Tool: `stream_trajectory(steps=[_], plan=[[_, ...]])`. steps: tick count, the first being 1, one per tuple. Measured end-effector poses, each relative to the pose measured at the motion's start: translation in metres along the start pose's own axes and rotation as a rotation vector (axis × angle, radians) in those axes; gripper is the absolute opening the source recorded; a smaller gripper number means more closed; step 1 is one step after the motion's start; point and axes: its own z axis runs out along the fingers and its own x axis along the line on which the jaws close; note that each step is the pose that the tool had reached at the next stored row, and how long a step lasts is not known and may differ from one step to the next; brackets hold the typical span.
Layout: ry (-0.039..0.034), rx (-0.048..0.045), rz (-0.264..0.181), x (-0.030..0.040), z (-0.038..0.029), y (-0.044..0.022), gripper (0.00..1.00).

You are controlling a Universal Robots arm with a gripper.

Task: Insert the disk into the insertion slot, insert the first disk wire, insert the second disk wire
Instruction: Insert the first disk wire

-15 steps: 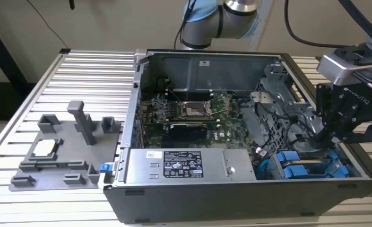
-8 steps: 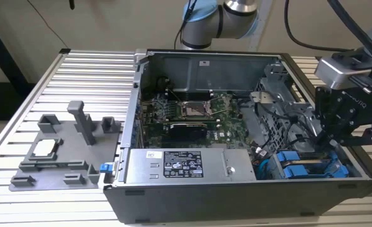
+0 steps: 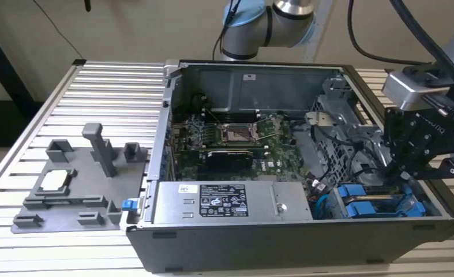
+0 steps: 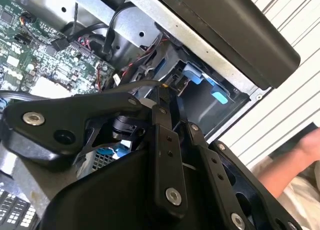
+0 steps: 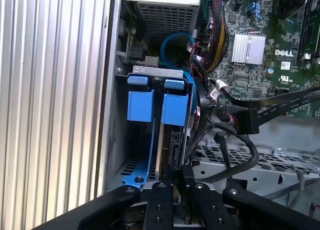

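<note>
The tool (image 3: 394,173) hangs inside the open computer case (image 3: 250,242), low in its near corner at the exterior view's right. It is nearly closed. Just ahead of it the dark drive cage (image 5: 114,135) holds two blue frames side by side. The disk (image 5: 175,108) is the one nearer the motherboard (image 5: 280,64), in line with the tool. The other blue frame (image 5: 140,104) sits by the case wall. A black cable connector (image 5: 242,121) lies near the disk. The case stands on the ribbed surface (image 3: 111,86).
</note>
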Motion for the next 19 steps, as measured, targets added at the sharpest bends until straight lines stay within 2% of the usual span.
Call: stream_trajectory(steps=[19], plan=[[-0.0021, -0.0042, 0.066, 0.0004, 0.0073, -0.0020, 0.19]])
